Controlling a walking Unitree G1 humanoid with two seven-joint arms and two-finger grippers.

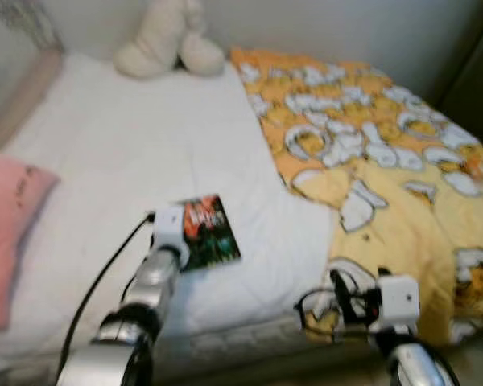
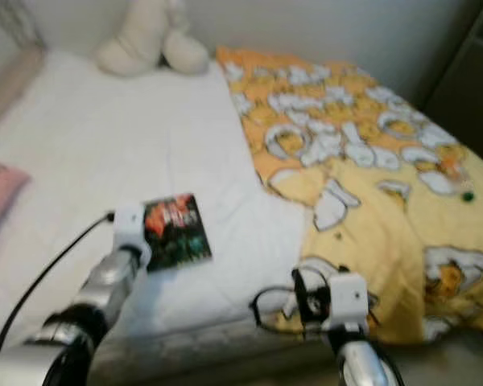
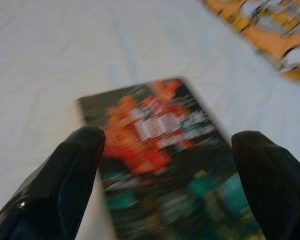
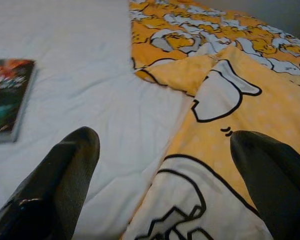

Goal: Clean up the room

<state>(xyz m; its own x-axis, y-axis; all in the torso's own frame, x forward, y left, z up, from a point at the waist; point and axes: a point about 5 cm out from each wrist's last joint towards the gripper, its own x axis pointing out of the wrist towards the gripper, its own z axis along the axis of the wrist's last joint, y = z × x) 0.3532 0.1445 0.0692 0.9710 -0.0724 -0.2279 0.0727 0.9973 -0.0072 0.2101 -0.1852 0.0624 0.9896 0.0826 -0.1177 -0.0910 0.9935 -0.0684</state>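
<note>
Currently the book (image 1: 209, 231) is lying flat on the white bed (image 1: 145, 145), long axis running away from the robot, directly ahead of the left hand (image 3: 170, 165), whose fingers are spreading either side of it, pinching nothing. Right hand (image 4: 165, 170), also spread, is hovering farther off over the yellow blanket (image 1: 402, 185).

The book (image 1: 208, 232) cover carries white lettering (too blurred to read); nothing else bears text.
</note>
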